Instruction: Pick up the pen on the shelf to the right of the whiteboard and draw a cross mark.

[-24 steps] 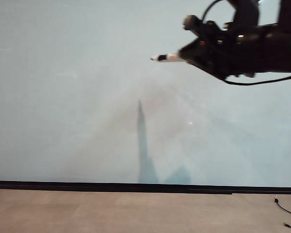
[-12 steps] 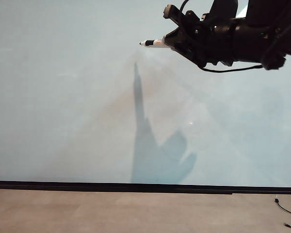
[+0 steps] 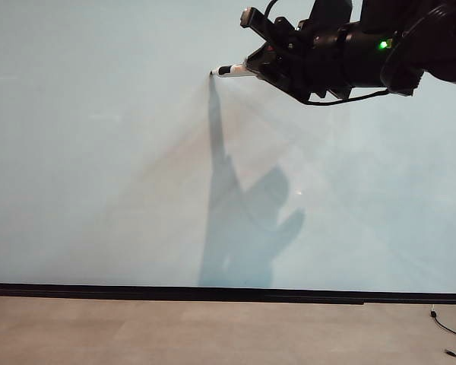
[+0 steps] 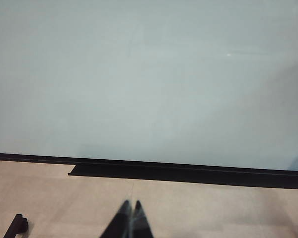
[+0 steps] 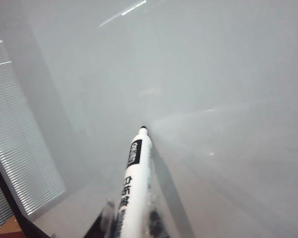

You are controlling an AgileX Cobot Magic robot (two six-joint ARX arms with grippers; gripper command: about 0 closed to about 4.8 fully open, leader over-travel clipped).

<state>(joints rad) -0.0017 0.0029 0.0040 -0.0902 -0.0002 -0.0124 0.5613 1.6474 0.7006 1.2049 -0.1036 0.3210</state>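
The pen (image 3: 234, 70) is clamped in the right gripper (image 3: 267, 67), high on the right half of the whiteboard (image 3: 99, 152) in the exterior view. Its black tip points left and meets the tip of its own shadow on the board, so you should treat it as at or just touching the surface; contact cannot be confirmed. In the right wrist view the pen (image 5: 133, 183) projects from between the jaws toward the board, tip forward. No cross mark is visible yet.

The left gripper (image 4: 130, 218) is clenched on nothing, low in front of the board above the floor (image 4: 213, 208), well apart from the work.

Watch for these faults:
- Too little pressure: the stroke skips or leaves no line.
- Too much pressure: the pen slides back in the jaws or tilts.
- Starting this high leaves limited room above for the diagonal strokes.
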